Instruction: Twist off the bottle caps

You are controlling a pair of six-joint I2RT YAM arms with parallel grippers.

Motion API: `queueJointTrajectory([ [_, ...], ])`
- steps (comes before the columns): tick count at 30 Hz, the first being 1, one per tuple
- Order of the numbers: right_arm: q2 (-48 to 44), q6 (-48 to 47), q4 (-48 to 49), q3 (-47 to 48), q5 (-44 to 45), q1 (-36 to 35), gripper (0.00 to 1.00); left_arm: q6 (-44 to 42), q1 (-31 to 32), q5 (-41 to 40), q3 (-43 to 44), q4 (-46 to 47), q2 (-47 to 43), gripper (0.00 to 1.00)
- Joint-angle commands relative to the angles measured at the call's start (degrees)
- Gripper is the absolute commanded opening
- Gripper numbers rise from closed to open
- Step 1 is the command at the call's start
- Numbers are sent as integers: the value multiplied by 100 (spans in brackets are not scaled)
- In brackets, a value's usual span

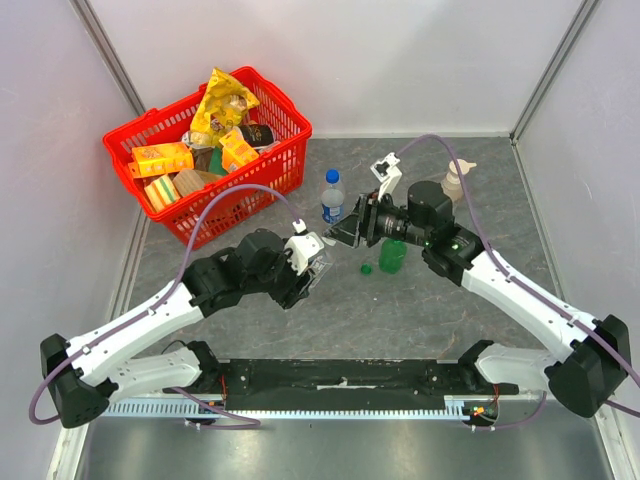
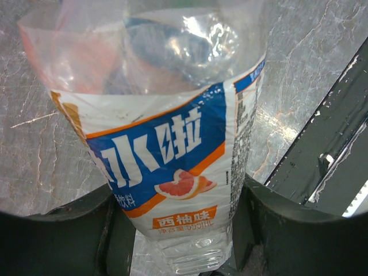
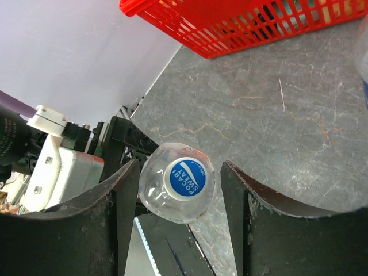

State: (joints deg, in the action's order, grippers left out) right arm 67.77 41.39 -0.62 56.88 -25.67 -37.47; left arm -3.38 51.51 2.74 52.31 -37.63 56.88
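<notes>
Left claw (image 2: 181, 230) pinches clear bottle (image 2: 167, 144), axis level, blue cap (image 3: 186, 178) pointing into right claw (image 3: 179, 172), spread either side; grey marbled tabletop (image 3: 276, 115) below.

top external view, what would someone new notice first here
The red basket at far left, heaped with snack packs, stands out first. Next, at the centre, the left gripper is shut on a clear bottle with a blue and orange label. The right gripper stands open on either side of its blue Pocari Sweat cap.
</notes>
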Motion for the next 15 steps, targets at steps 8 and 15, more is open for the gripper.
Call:
queueJointTrajectory([
  [8, 246, 247, 220, -125, -236, -41, 52, -49, 9, -90, 51, 80, -28, 17],
  [15, 263, 677, 773, -388, -640, -32, 33, -49, 9, -142, 33, 98, -19, 16],
])
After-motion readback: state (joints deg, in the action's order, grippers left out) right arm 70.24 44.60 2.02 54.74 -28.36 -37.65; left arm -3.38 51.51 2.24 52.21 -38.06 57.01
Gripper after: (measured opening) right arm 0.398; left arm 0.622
